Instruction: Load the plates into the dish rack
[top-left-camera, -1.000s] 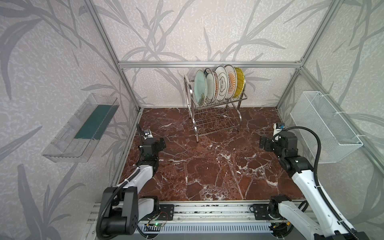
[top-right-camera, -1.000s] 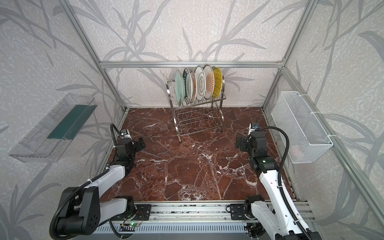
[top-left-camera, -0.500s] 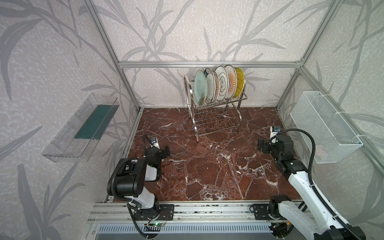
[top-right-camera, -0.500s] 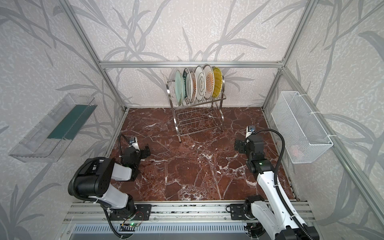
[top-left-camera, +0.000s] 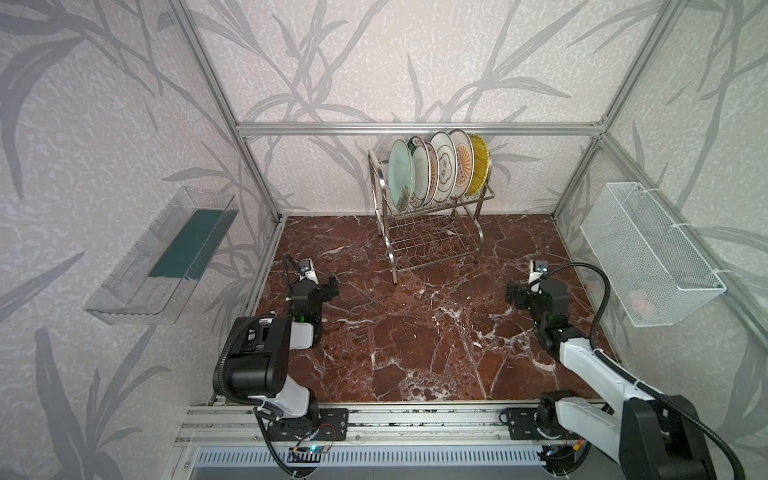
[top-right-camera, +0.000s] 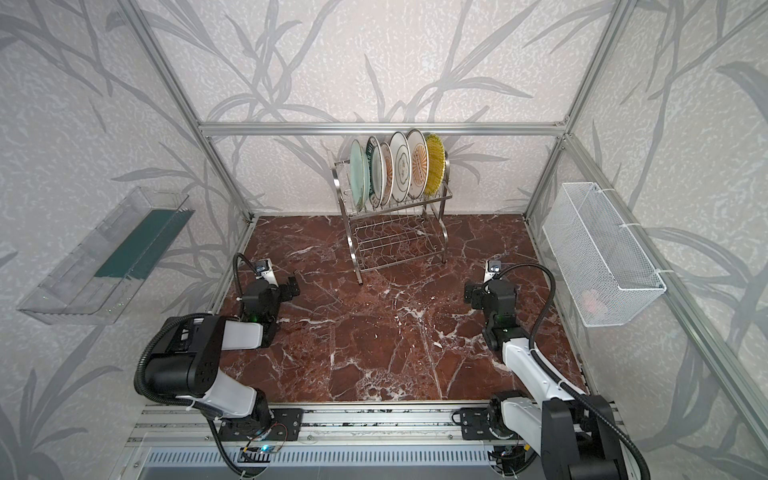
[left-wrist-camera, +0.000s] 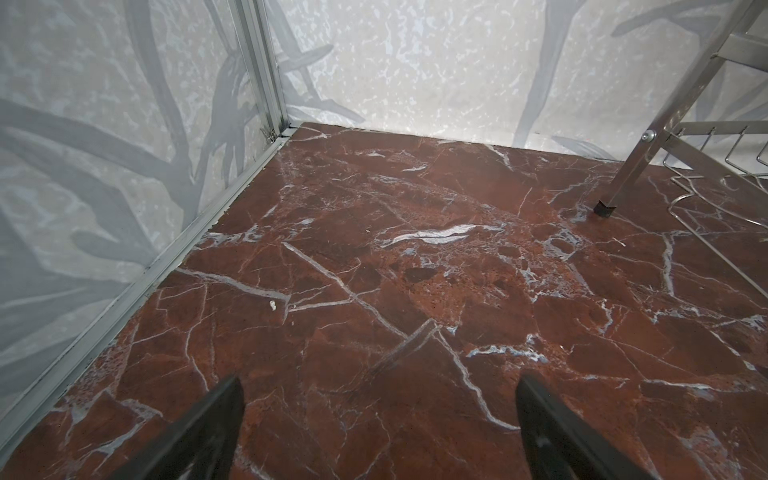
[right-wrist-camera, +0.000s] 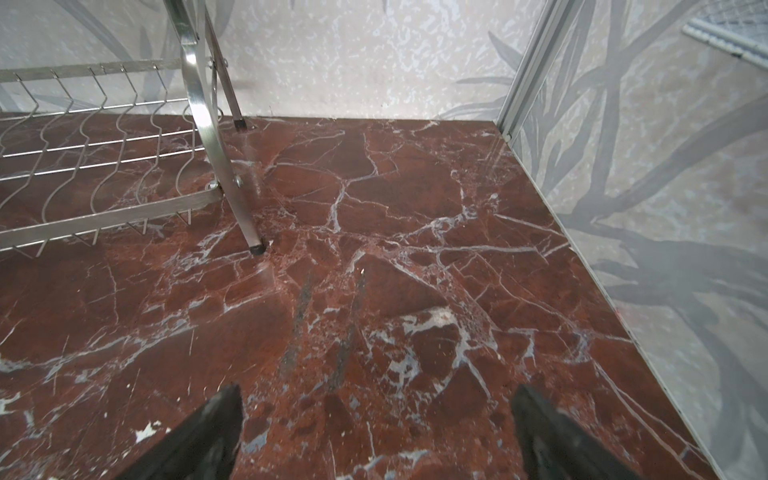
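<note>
Six plates (top-left-camera: 438, 170) seen upright in upper tier of dish rack (top-left-camera: 432, 246); lower tier bare. No plate seen on marble worktop (top-left-camera: 415, 332). Left claw (left-wrist-camera: 378, 388) and right claw (right-wrist-camera: 376, 390) spread apart, nothing gripped, low over worktop. Loading judged finished; nothing left.

The table (top-left-camera: 415, 332) is dark red stone with white cracks. The shiny dish rack (top-left-camera: 428, 239) stands on it, on thin legs, near the back wall. A tiny white crumb (left-wrist-camera: 272, 305) lies by a side wall.
</note>
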